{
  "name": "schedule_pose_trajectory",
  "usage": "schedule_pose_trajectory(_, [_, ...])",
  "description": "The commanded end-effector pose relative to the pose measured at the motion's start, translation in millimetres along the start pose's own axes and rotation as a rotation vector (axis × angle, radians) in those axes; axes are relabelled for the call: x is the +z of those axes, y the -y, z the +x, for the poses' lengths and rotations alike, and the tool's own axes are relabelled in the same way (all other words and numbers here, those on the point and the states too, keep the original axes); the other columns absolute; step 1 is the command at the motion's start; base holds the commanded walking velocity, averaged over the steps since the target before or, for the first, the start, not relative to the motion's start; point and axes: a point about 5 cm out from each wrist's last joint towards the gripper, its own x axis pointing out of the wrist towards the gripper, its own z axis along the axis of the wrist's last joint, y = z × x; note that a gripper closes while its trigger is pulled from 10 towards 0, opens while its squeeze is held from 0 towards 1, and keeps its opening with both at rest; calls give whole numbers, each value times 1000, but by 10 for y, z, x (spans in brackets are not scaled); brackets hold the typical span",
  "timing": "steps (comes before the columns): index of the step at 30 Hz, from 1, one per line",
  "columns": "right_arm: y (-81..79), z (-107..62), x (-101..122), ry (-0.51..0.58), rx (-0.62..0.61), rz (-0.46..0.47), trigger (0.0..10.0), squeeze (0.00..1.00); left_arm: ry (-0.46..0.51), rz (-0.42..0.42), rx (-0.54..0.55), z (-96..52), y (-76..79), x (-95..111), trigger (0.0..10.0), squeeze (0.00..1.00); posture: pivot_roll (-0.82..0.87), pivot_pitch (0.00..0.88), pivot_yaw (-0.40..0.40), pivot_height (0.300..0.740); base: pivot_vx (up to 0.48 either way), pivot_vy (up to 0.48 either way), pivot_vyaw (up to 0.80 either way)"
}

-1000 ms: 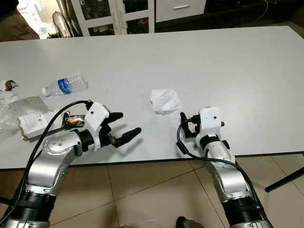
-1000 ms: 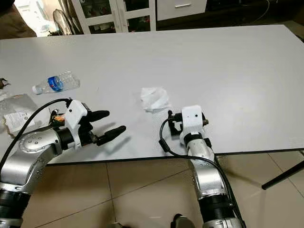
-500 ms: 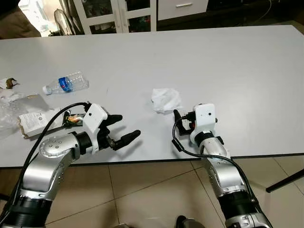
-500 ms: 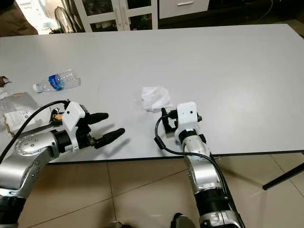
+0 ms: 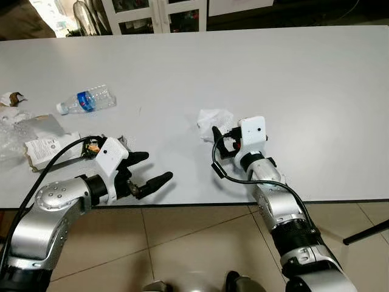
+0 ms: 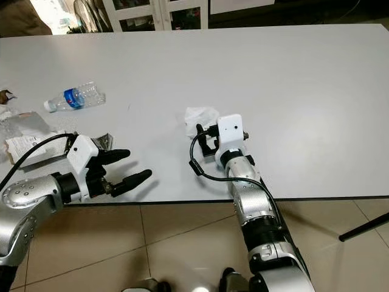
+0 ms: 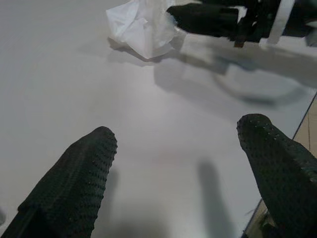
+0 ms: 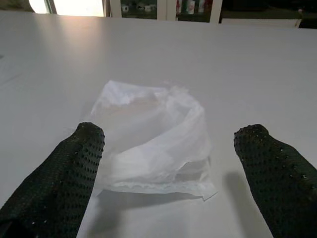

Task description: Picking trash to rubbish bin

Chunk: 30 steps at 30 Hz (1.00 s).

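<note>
A crumpled white tissue lies on the white table [image 5: 316,79], a little in from the near edge, and the right gripper [image 8: 168,173] is right at it — fingers spread wide, one black fingertip [image 8: 79,148] on either side of the tissue's near end, nothing clasped between them. From the head views the tissue [image 5: 213,118] pokes out just beyond the right wrist's white camera block.

The left gripper [image 5: 146,170] hovers over the table's near edge, well to the left of the tissue, also splayed open and holding nothing (its wrist camera looks across bare tabletop toward the tissue [image 7: 141,25]).

Farther left lie a plastic water bottle [image 5: 88,100] on its side and a heap of paper packaging [image 5: 45,146] near the left edge. The table's middle and right side are bare — tiled floor [image 5: 182,243] shows below the near edge.
</note>
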Motion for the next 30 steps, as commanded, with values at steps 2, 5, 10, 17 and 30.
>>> schedule_pose_trajectory(2, [-34,36,15,11,20,15,10000,0,-7,1,11,-75,11,14,10000,0,233,206,62,740,0,0,0])
schedule_pose_trajectory(5, [-33,93,21,8,26,56,10000,0,-14,-3,16,-118,25,20,10000,0,246,215,61,740,0,0,0])
schedule_pose_trajectory(10, [-35,136,28,15,52,129,10000,0,-7,0,12,-120,46,73,10000,0,249,217,62,740,0,0,0])
schedule_pose_trajectory(17, [-67,201,52,23,95,160,10000,0,1,4,7,-119,76,119,10000,0,255,220,65,740,0,0,0])
schedule_pose_trajectory(30, [-66,174,-87,-8,87,262,0,0,-13,-5,16,-142,85,109,10000,0,268,221,67,740,0,0,0])
